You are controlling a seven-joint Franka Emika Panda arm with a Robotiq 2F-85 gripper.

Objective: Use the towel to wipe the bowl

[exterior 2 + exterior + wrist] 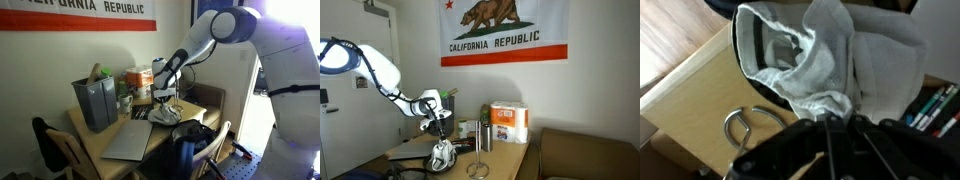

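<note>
One towel, pale grey-white, lies heaped in and over a dark bowl. In my wrist view the bowl's rim shows most clearly at about 8 o'clock of the cloth. The tool comes in from 6 o'clock of that view, dark and blurred. The lowest fold of the towel runs right down to its tip. The fingers are clamped on the cloth.

The bowl sits on a wooden worktop, with a bent metal ring lying just beside it at 7 o'clock.

In both exterior views the tool hangs straight above the bundled towel, near the worktop's edge. In an exterior view a grey laptop lies closed at 8 o'clock of the bundle. In an exterior view a pack of paper rolls stands at 2 o'clock, well apart.
</note>
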